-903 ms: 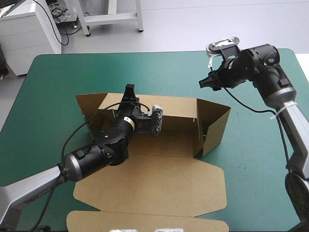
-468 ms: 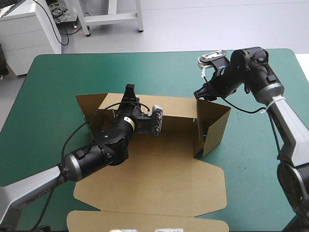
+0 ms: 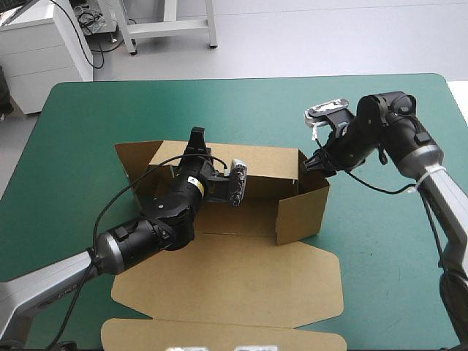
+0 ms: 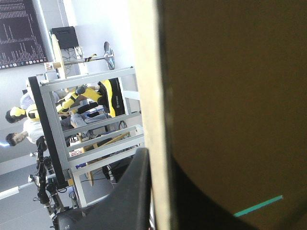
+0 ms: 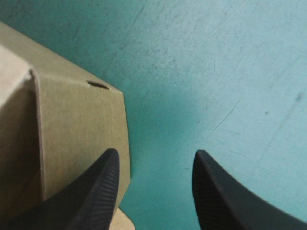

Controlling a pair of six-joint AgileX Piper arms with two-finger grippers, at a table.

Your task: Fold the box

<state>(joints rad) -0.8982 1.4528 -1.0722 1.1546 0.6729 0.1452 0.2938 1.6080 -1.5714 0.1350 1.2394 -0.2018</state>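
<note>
The brown box (image 3: 245, 212) lies mid-table with its back and side walls raised and its lid (image 3: 227, 285) flat toward the near edge. My left gripper (image 3: 196, 139) is shut on the back wall's top edge; in the left wrist view the board edge (image 4: 148, 72) runs between the fingers, with a black finger (image 4: 136, 191) showing on each side of it. My right gripper (image 3: 316, 162) is open and sits against the outside of the right wall (image 3: 303, 208). In the right wrist view that gripper (image 5: 156, 160) hangs over the cover, one finger over the box corner (image 5: 72, 134).
The teal-green cover (image 3: 88, 117) is bare beyond the back wall and to the right of the box (image 5: 216, 72). The lid's front flap (image 3: 219, 333) reaches the table's near edge. A side flap (image 3: 135, 157) sticks out at the box's left end.
My right gripper came down and toward the near edge, to the box's right wall. That wall swung from splayed outward to folded in across the box's end. The left arm held still.
</note>
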